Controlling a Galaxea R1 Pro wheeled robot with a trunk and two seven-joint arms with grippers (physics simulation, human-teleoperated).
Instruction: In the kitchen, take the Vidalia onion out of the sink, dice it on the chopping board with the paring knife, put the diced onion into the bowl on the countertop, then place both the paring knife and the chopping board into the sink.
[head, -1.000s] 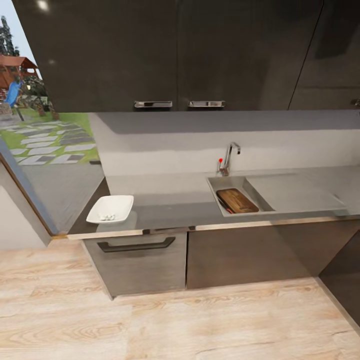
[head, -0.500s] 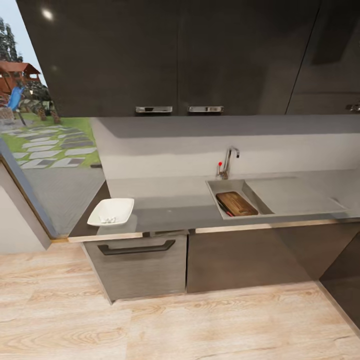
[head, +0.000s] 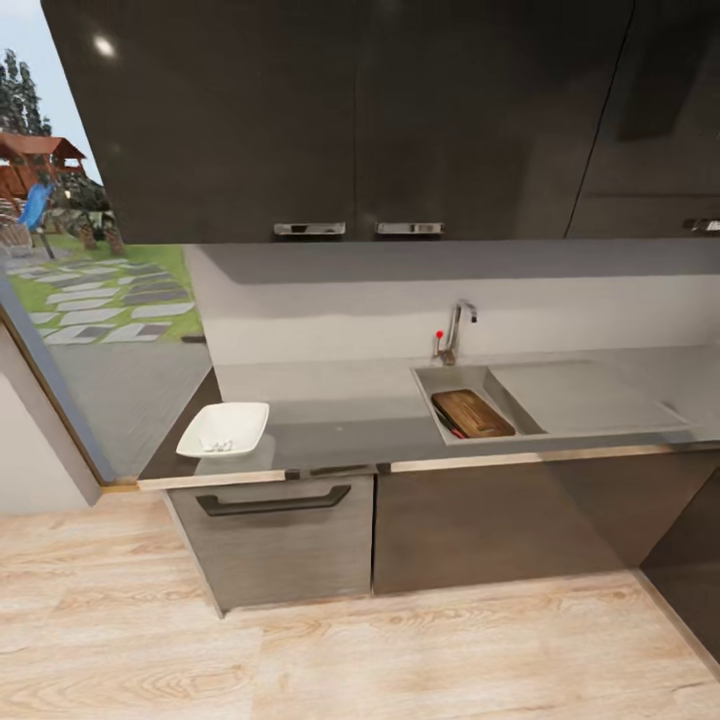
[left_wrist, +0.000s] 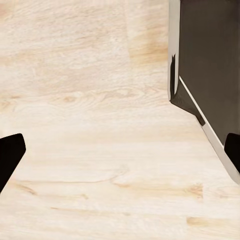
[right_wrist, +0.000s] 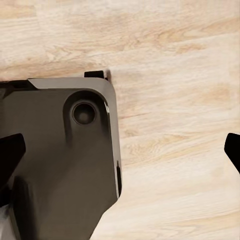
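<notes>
The brown chopping board (head: 473, 413) lies inside the grey sink (head: 455, 378), with the paring knife (head: 447, 418) along its left side, red handle toward the front. The chrome tap (head: 457, 325) stands behind the basin. At the countertop's (head: 340, 400) left end sits the white bowl (head: 224, 428) with small pale pieces (head: 218, 444) in it. No whole onion is visible. My left gripper (left_wrist: 120, 150) hangs open over the wooden floor, dark fingertips (left_wrist: 10, 155) far apart. My right gripper (right_wrist: 120, 150) is open too, above the floor and my dark base (right_wrist: 60, 160).
The drainboard (head: 580, 395) stretches right of the basin. Below the counter are a drawer with a dark handle (head: 272, 500) and dark cabinet fronts; upper cabinets (head: 350, 120) hang overhead. A window (head: 90, 300) is at the left, another dark cabinet (head: 690, 570) at the right.
The whole head view has shifted and the counter looks slightly smaller, so the camera has moved. Board, knife and bowl keep their places.
</notes>
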